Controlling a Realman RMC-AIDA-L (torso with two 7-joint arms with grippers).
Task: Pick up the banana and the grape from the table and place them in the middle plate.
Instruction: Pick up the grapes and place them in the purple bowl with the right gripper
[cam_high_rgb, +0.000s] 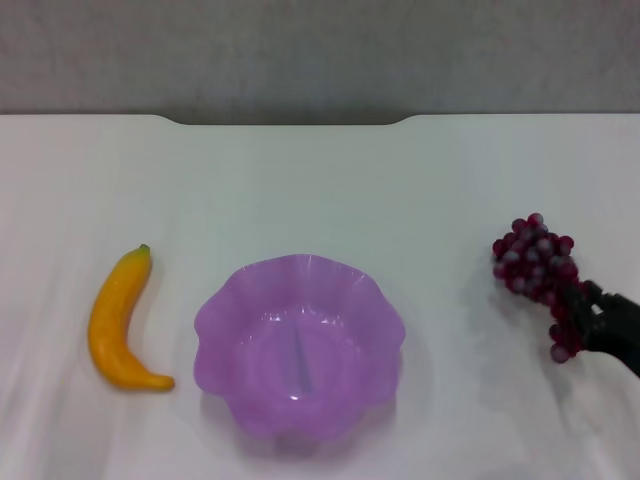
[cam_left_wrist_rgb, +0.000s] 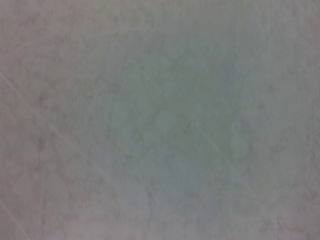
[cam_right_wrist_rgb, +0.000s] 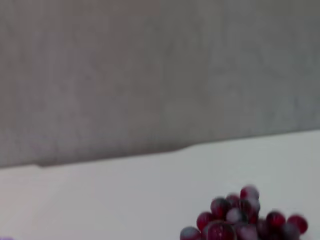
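Middle plate (cam_high_rgb: 300, 345) sits on the desk (cam_high_rgb: 320, 180), empty, upright, scalloped rim fully in view. Using it as the landmark.

Banana (cam_high_rgb: 118, 322): lies flat on the desk to the plate's left, just beside it but not touching; green tip points away from the robot, curve bulges away from the plate.

Grape (cam_high_rgb: 540, 270): well to the plate's right. Bunch runs from its far end down toward the right gripper (cam_high_rgb: 590, 315), whose dark body comes in from the frame's right edge and covers the near end of the bunch. Jaws look clamped on that near end. Can't tell whether the bunch rests on the desk or is lifted; there is a faint shadow on the plate side of it.

Right wrist view: only the top of the grape (cam_right_wrist_rgb: 240, 215) shows, cut off by the frame edge, with the desk's notched far edge and a grey wall behind.

Left gripper: not visible in any view. Left wrist view shows only a blurred, featureless pale surface.
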